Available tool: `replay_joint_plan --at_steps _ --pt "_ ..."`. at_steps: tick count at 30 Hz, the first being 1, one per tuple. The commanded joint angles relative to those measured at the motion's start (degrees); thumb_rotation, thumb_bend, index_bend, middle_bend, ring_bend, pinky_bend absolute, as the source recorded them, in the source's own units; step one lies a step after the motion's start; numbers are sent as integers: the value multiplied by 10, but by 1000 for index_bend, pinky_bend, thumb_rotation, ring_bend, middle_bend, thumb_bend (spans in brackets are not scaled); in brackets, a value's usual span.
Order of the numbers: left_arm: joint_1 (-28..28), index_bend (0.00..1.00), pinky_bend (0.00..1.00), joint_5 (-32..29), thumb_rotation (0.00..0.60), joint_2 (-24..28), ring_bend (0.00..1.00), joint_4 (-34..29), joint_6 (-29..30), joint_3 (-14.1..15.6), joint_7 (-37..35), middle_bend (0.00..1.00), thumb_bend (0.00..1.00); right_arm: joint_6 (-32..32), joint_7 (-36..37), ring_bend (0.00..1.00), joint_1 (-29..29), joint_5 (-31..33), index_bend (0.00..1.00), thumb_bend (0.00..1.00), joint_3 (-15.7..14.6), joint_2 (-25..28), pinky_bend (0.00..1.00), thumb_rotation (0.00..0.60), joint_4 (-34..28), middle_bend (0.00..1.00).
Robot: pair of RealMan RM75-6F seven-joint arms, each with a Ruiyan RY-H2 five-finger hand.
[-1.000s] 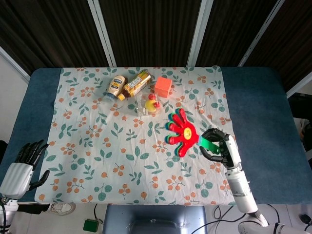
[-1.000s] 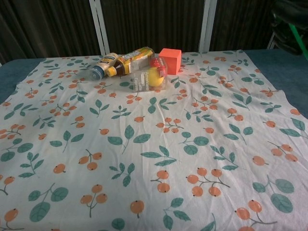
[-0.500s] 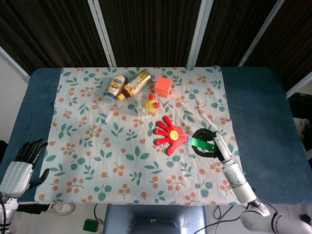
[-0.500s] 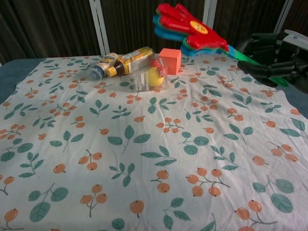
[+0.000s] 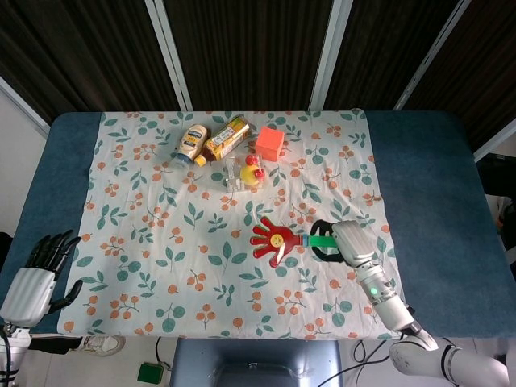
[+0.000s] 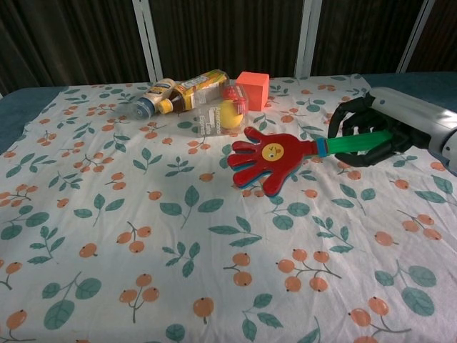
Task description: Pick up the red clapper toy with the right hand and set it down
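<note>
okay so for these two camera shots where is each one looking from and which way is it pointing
Head view: high above the near table edge, looking steeply down on the floral cloth; shows the left hand and the right hand.
Chest view: low at the near edge, facing across the table toward the dark curtains; only the right hand shows.
Shared: the red clapper toy held by that hand, the bottles, the orange cube.

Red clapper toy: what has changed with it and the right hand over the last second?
The right hand has carried the red clapper toy leftward and down toward the tablecloth, still holding it by the green handle. In the chest view the toy now shows low over the cloth. The left hand, the bottles, the orange cube and the clear box stayed put.
</note>
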Motion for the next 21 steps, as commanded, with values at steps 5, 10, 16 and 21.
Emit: replay_joint_plan --at_steps 5,10,16,21 --pt "0 0 24 0 600 1 0 0 0 0 -2 0 384 -72 -30 389 34 43 156 429 -6 -21 681 600 48 397" --pt "0 0 24 -1 600 2 0 0 -1 1 -3 0 382 -110 -66 26 39 71 0 239 -11 16 264 600 29 55" --pt "2 0 24 0 600 3 0 -3 2 1 1 0 384 -73 -124 0 10 86 0 215 -19 89 135 600 -51 0" --pt "4 0 24 -1 600 4 0 -4 5 1 5 0 385 59 -171 0 -66 27 0 215 -59 163 7 600 -134 0"
